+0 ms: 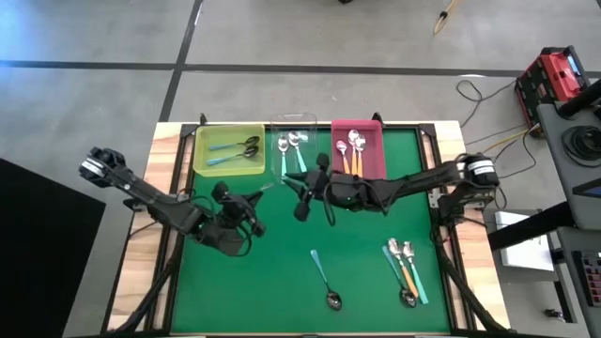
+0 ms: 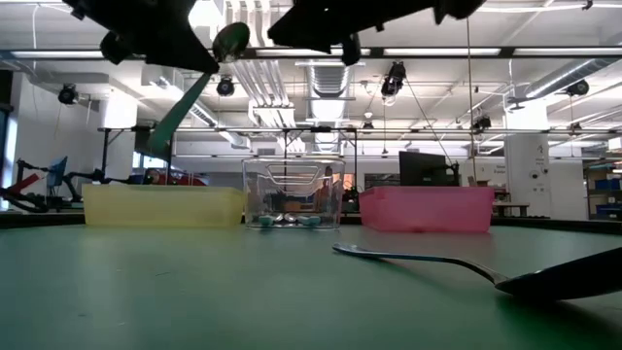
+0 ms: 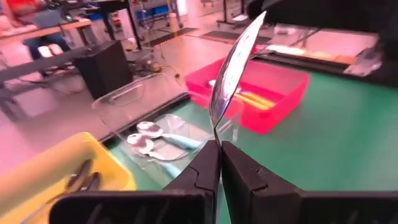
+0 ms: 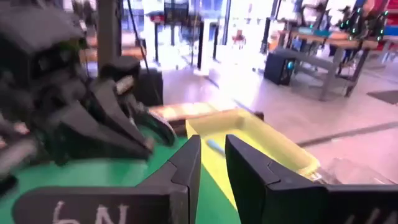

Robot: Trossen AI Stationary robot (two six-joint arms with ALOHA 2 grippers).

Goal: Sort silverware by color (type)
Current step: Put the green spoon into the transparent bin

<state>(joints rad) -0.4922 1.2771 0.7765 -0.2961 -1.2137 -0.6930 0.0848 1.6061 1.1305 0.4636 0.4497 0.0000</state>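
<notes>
A: Where is the left gripper, and what has it got?

B: It sits left of the mat's middle. In the left wrist view its fingers are pressed together on the thin handle of a held spoon, which stands up edge-on. From above, that spoon is only a pale sliver running toward 2 o'clock from the fingertips. In the low view its teal handle slants down and its bowl shows up high.

A: And the right gripper?

B: It hangs just past the left one, at about 3 o'clock from it. Its wrist view shows the fingers spread with a gap and nothing between them. Whether they touch the held spoon I cannot tell; from above a green gap parts the two grippers' dark fingers.

A: The bins?

B: Three in a row at the mat's 12 o'clock edge. The yellow bin holds two teal spoons with dark bowls. The clear bin holds two silver-bowled teal ones. The pink bin holds three orange spoons.

A: Anything loose?

B: One lone spoon at 6 o'clock from the grippers, and a cluster of teal and orange ones at 4 o'clock, overlapping so the number is unclear. The low view cuts off the lone spoon's bowl.
</notes>
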